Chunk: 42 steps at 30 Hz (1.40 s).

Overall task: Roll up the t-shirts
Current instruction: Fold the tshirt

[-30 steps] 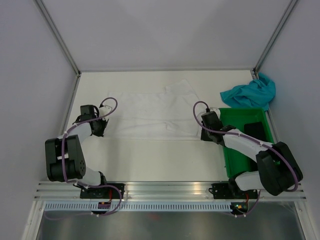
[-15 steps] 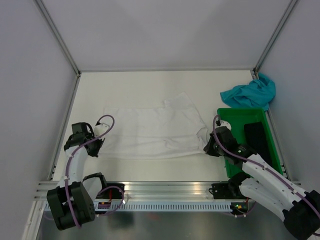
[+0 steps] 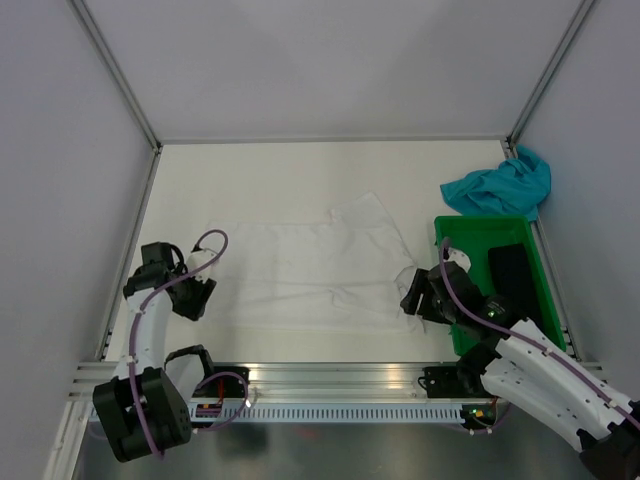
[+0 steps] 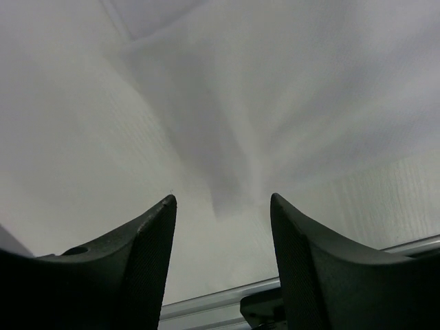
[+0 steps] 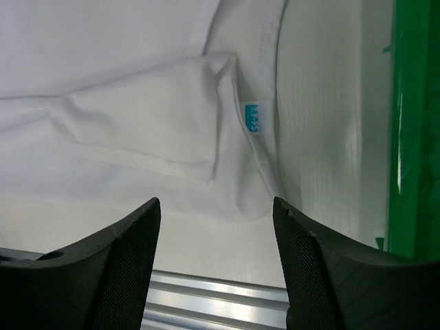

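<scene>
Just now both hands let go. A second ago each pinched a side edge of the white t-shirt (image 3: 310, 270) farther up the tabletop (image 3: 300, 165); they dragged it toward 6 o'clock and now release it. The left hand (image 3: 196, 298) sits at the shirt's 9 o'clock edge, fingers spread with nothing between them. Its wrist view shows the white cloth's edge, with bare tabletop and the metal rail under the gap. The right hand (image 3: 413, 300) sits at the 3 o'clock edge, likewise spread, above the collar end with its small blue label (image 5: 251, 117).

The shirt lies nearly flat, with one folded flap near the collar, and close to the arms. To my eye the laying-out is done and the rolling has not yet begun. The teal t-shirt (image 3: 498, 186) is a crumpled heap at 2 o'clock, just behind the green bin (image 3: 470, 222), untouched.

The tabletop is plain off-white and matte, so the white cloth's edges are hard to make out against it. Pale walls (image 3: 330, 60) close in three sides, with grey frame posts (image 3: 118, 72) at the far corners and a metal rail (image 3: 340, 378) along the near edge.
</scene>
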### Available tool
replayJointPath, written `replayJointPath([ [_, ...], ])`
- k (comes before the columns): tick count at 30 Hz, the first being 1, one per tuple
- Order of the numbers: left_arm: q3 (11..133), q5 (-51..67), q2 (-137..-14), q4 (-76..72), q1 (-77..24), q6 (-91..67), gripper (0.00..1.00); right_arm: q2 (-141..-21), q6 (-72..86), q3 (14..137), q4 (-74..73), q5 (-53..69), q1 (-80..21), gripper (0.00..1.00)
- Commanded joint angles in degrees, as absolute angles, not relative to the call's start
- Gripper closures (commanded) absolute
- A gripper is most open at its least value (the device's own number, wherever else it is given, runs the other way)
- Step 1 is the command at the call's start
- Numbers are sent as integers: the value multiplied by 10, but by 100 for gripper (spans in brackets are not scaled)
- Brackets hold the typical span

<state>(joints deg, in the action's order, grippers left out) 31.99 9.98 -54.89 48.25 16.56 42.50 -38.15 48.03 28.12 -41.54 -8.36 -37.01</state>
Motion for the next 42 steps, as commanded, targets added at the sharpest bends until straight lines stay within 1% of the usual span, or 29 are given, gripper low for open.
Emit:
replayJointPath([
  [1, 408, 116, -562, 483, 169, 412, 37, -426, 438, 368, -410, -152, -374, 28],
  [3, 458, 145, -589, 477, 168, 394, 35, -490, 406, 428, -392, -193, -373, 25],
  [4, 477, 159, -625, 474, 168, 382, 35, -516, 368, 446, -380, -202, -373, 23],
  [5, 496, 163, -652, 469, 167, 370, 35, -569, 350, 484, -367, -210, -372, 21],
  [6, 531, 168, -674, 463, 167, 350, 36, -599, 332, 503, -343, -218, -371, 21],
  [7, 547, 171, -722, 441, 166, 338, 36, -631, 295, 538, -331, -214, -365, 22],
  [8, 562, 171, -743, 430, 167, 327, 36, -690, 281, 553, -317, -207, -342, 24],
  [9, 592, 171, -763, 418, 166, 317, 36, -720, 269, 566, -285, -194, -327, 27],
  [10, 606, 168, -787, 404, 166, 295, 34, -749, 259, 576, -267, -166, -310, 33],
  [11, 622, 165, -831, 389, 164, 285, 34, -806, 248, 599, -252, -153, -275, 35],
  [12, 659, 165, -859, 386, 163, 270, 33, -836, 244, 614, -237, -144, -262, 36],
  [13, 678, 154, -882, 383, 163, 259, 33, -866, 237, 633, -236, -140, -252, 37],
  [14, 698, 149, -929, 383, 162, 251, 33, -923, 230, 671, -235, -138, -244, 37],
  [16, 747, 150, -963, 383, 153, 237, 33, -974, 215, 706, -230, -140, -238, 37],
  [17, 770, 161, -994, 382, 145, 238, 32, -1023, 212, 736, -231, -135, -234, 38],
  [20, 802, 161, -1038, 382, 128, 233, 32, -1100, 211, 781, -236, -116, -211, 39],
  [24, 858, 161, -1118, 382, 111, 207, 32, -1150, 202, 801, -224, -85, -192, 40],
  [27, 881, 173, -1151, 384, 111, 187, 33, -1174, 188, 806, -219, -63, -192, 40],
  [30, 889, 176, -1181, 386, 110, 180, 34, -1194, 179, 809, -220, -67, -192, 41],
  [32, 887, 185, -1192, 388, 108, 179, 36, -1199, 175, 811, -218, -62, -190, 45],
  [33, 886, 194, -1194, 388, 107, 179, 37, -1201, 174, 811, -219, -60, -190, 51],
  [35, 887, 203, -1200, 387, 105, 178, 38, -1197, 168, 808, -217, -52, -190, 56],
  [36, 888, 207, -1201, 386, 105, 178, 42, -1194, 167, 807, -217, -50, -190, 58],
  [37, 888, 217, -1202, 387, 102, 177, 43, -1188, 166, 802, -217, -47, -190, 63],
  [38, 889, 221, -1205, 386, 101, 177, 44, -1185, 166, 801, -215, -44, -190, 65],
  [39, 889, 234, -1206, 385, 100, 177, 49, -1180, 164, 798, -214, -39, -190, 71],
  [41, 888, 244, -1206, 384, 99, 177, 58, -1167, 163, 790, -210, -27, -190, 76],
  [42, 886, 255, -1203, 381, 99, 180, 68, -1163, 162, 787, -206, -25, -190, 85],
])
